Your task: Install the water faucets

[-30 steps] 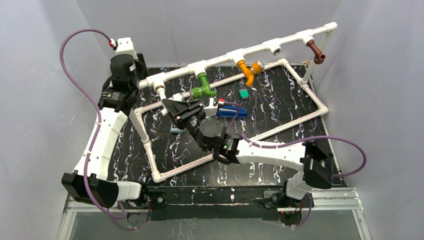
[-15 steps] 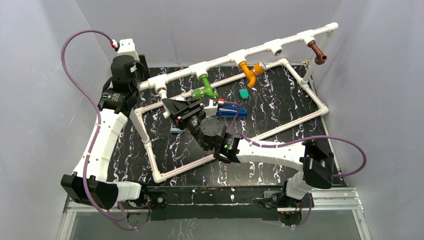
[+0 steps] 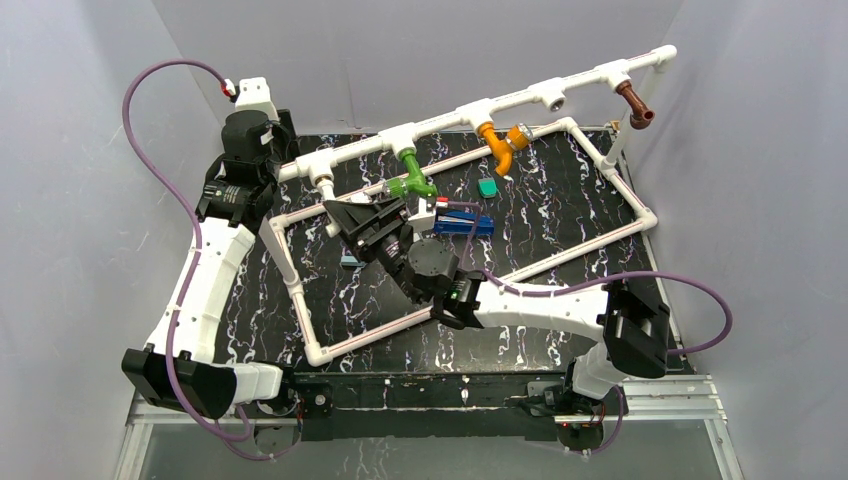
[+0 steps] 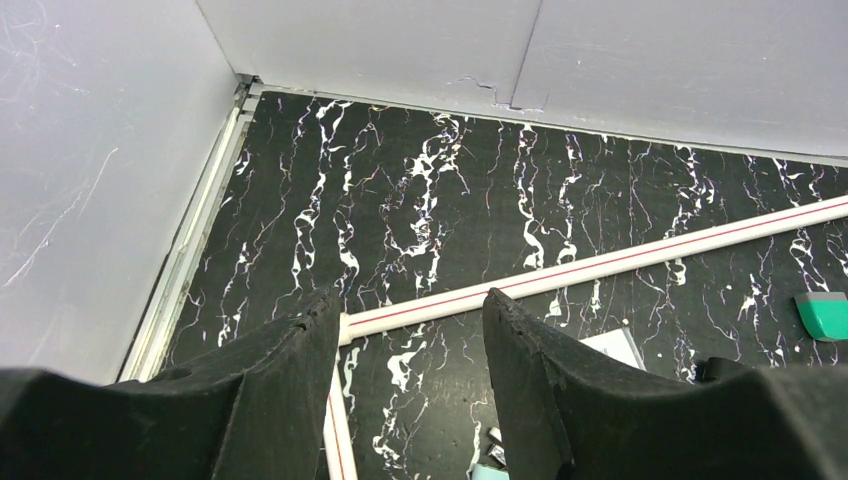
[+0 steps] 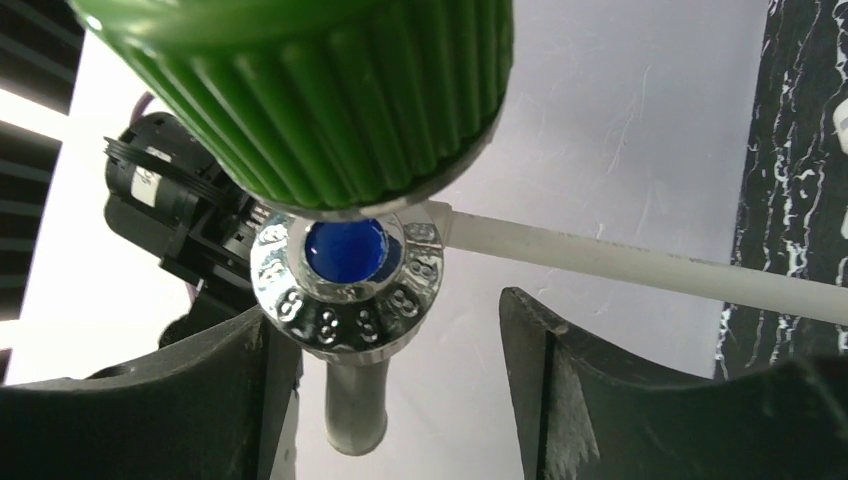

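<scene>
Green plastic faucet (image 3: 412, 172), orange faucet (image 3: 497, 143) and brown faucet (image 3: 633, 105) are fitted; one tee socket (image 3: 553, 97) is bare. Right hand (image 5: 390, 310) open around a chrome-knobbed faucet (image 5: 345, 290); left hand (image 4: 410, 300) half-open, empty.

A black counter (image 3: 560, 215) veined with white fills the middle of the frame, closed in by plain grey walls (image 3: 420, 50). A white pipe frame (image 3: 612, 170) lies on it as a slanted rectangular loop. A raised rail with tee fittings runs from the left toward the upper right. Inside the loop, near the centre, lies a flat blue box (image 3: 468, 224). A small teal piece (image 3: 488, 187) sits just above it, apart from it. A small greyish item (image 3: 352, 260), too small to identify, lies left of centre.
</scene>
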Robot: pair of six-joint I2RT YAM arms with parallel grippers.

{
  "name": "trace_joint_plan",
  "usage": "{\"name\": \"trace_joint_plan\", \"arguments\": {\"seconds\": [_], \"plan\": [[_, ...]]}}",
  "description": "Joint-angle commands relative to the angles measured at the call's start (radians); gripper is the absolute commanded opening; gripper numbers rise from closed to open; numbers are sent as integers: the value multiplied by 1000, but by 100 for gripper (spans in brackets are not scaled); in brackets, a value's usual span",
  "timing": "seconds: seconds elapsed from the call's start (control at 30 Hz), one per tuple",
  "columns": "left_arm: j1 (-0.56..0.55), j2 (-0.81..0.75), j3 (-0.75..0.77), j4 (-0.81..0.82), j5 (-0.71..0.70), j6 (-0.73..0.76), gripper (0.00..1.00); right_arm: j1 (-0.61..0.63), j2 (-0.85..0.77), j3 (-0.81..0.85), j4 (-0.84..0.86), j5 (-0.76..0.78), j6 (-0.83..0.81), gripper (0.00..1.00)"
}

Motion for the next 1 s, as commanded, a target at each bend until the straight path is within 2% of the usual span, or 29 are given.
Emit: {"name": "trace_joint_plan", "arguments": {"seconds": [0.0,0.33,0.57,0.97], "plan": [[-46,44,-71,-230,97,-21,52,-24,-56,-5,107,-83,-123,80],[-46,42,-66,-236,97,-18,52,-24,-146,-65,80,-161,-289,84],[-47,51,-66,-234,98,-18,52,-41,-258,-143,80,-228,-492,87],[-48,61,-55,-238,92,-17,52,-82,-352,-168,44,-371,-635,89]]}}
